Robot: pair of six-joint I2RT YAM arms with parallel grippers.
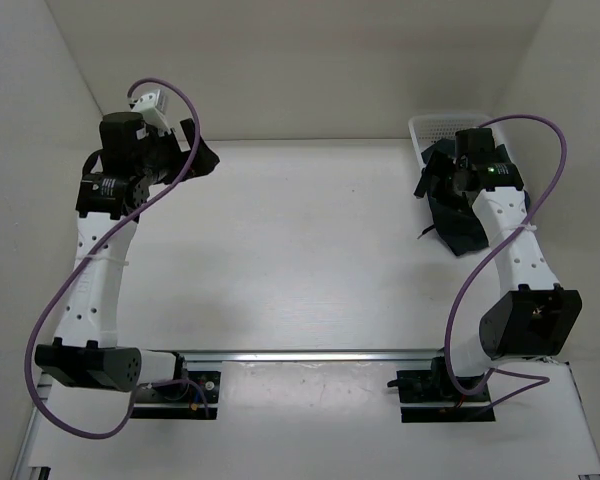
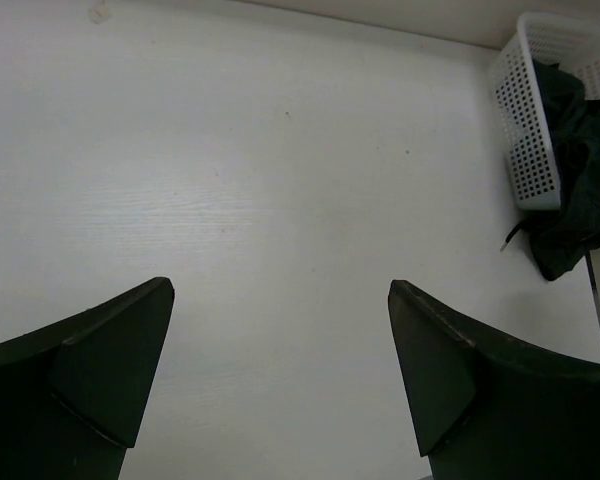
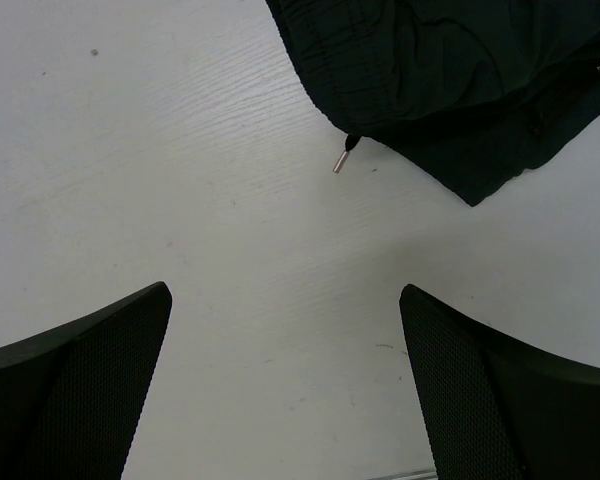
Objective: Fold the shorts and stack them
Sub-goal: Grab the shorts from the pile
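Shorts spill from basket at far-right edge; left tool, right tool spread wide, empty.

White bench w/ faint wood grain, matte, a few tiny dark specks. Plain white panels box it in on 3 sides: back wall, left wall, right wall. Silver metal rail runs along the near edge. White perforated basket sits in the far-right corner by the back wall. Light even & diffuse, shadows soft.
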